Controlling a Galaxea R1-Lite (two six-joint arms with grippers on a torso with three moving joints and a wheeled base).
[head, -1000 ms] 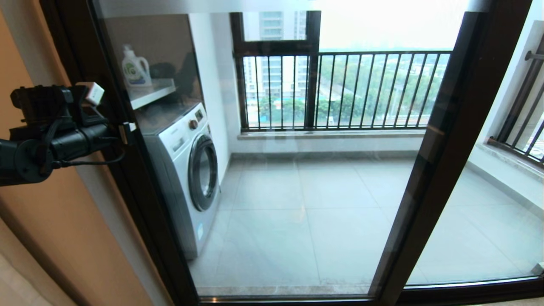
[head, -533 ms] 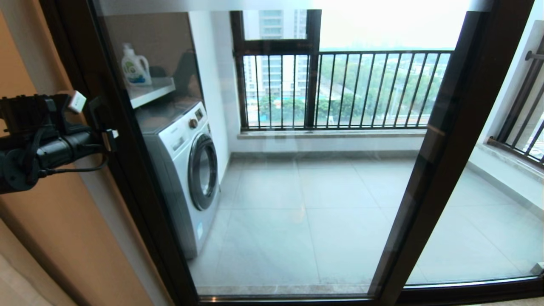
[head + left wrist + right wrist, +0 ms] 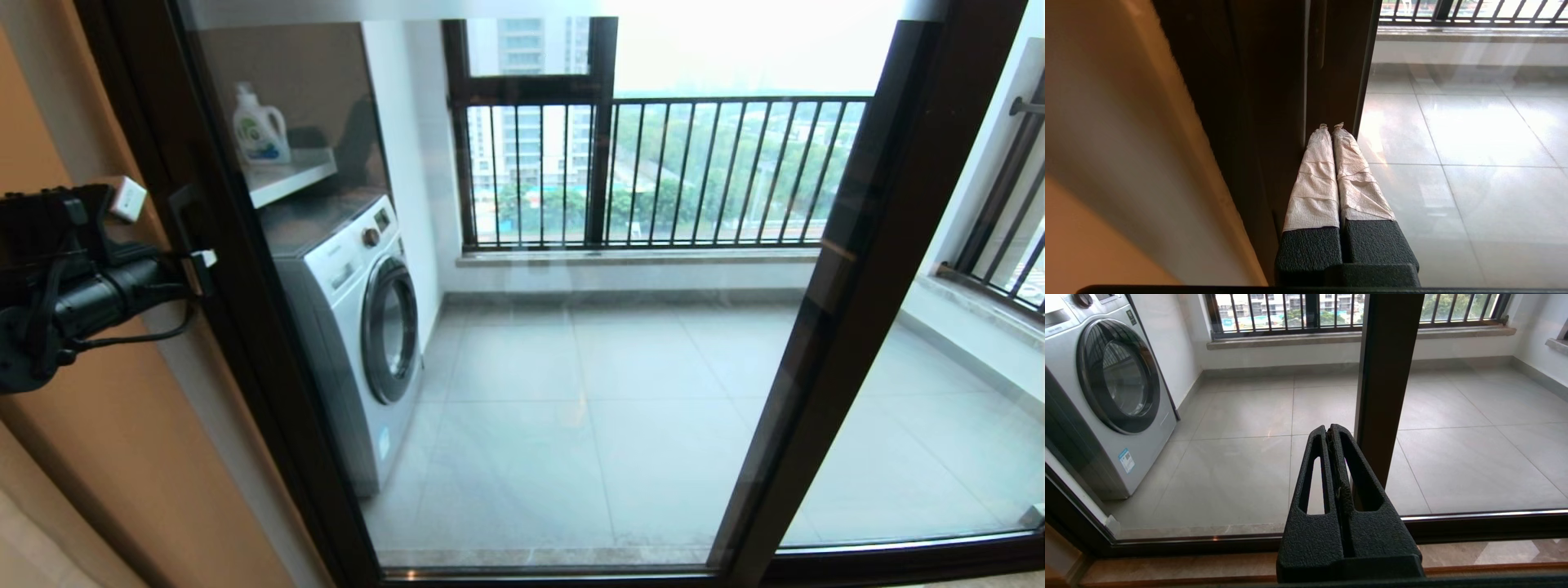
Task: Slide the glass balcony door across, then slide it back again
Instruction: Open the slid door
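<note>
The glass balcony door (image 3: pixel 571 367) fills the head view, its dark brown left upright (image 3: pixel 245 327) standing against the orange wall. A slim dark handle (image 3: pixel 184 216) sits midway up that upright. My left gripper (image 3: pixel 200 265) is shut and holds nothing, its tips just short of the upright below the handle. In the left wrist view the tape-wrapped fingers (image 3: pixel 1314 175) lie pressed together and the left gripper (image 3: pixel 1331 126) points at the upright (image 3: pixel 1339 81). My right gripper (image 3: pixel 1331 430) is shut and empty, low before the glass, beside the door's other upright (image 3: pixel 1388 375). It is out of the head view.
Behind the glass stand a washing machine (image 3: pixel 359 327), a shelf with a detergent bottle (image 3: pixel 260 131) and the black-framed window with railing bars (image 3: pixel 653 171). The orange wall (image 3: pixel 82 457) is close on the left. The floor track (image 3: pixel 1474 526) runs along the bottom.
My left gripper has drawn back to the left and a little lower, away from the door's upright, uncovering the handle. The door itself has not visibly shifted.
</note>
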